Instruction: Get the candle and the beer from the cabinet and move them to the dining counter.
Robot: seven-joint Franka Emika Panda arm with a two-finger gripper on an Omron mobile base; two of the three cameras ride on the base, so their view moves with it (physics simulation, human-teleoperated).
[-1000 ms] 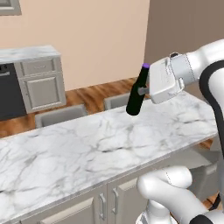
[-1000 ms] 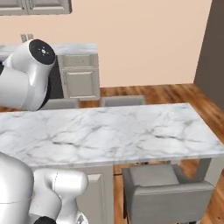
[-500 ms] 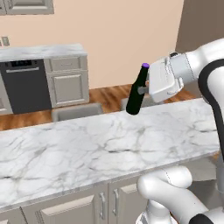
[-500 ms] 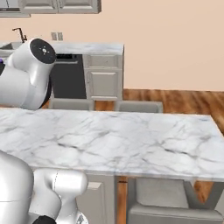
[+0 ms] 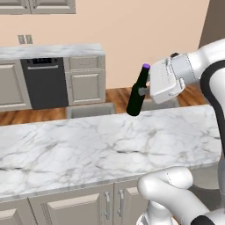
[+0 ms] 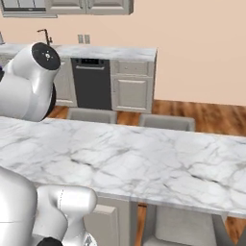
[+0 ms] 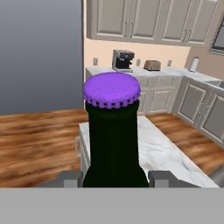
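Beer bottle carried above the dining counter

The gripper (image 5: 144,91) is clamped on the beer (image 5: 137,93), holding it tilted (purple cap uppermost) in the air over the far edge of the dining counter (image 5: 88,145), toward its right end, clear of the marble.

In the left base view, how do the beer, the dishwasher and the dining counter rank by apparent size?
1. The dining counter, largest.
2. The dishwasher.
3. The beer, smallest, although it is nearer than the dishwasher.
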